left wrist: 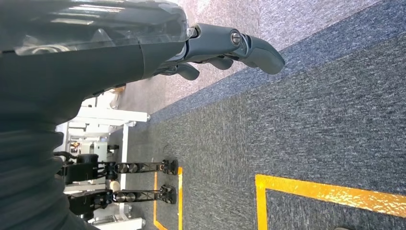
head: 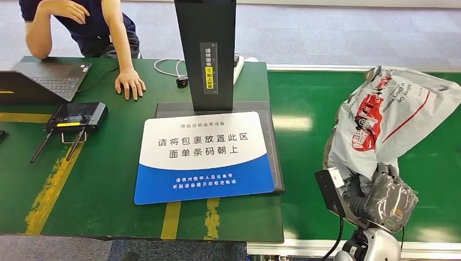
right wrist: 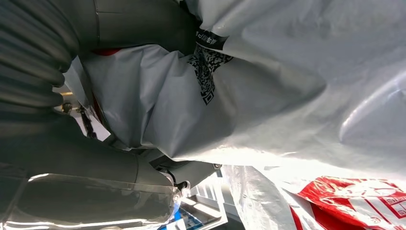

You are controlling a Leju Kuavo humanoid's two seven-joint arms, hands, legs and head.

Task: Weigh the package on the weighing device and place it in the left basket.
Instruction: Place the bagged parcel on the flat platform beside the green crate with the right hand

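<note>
Laptop: open at far left of the dark green counter, screen edge toward the robot.
Remote controller: black, two antennas, just in front of the laptop on the counter.
Person: seated behind the counter at upper left; one hand flat on the counter surface, near the laptop.
Floor tape: worn yellow stripes across the counter's near half.
Left hand: seen in left wrist view, hanging over grey carpet with yellow floor lines; fingers loosely extended, apart, holding nothing.
Weighing device: centre of counter; flat dark platform topped by a white-and-blue placard with printed Chinese text; nothing resting on the placard.
Scanner column: black upright post at the back of the platform, narrow label with a yellow patch on its front face.
Cables and small black object: white cable loop behind the platform, beside the column's base.
Conveyor: bright green belt, right of the counter, light-coloured rails along its edges.
Package: grey plastic mailer bag with red print, over the conveyor at right, well apart from the weighing device; bunched at its lower end.
Right hand: below the package, closed around the bag's bunched lower end; right wrist view shows crumpled grey film with a QR code pressed against the palm.
</note>
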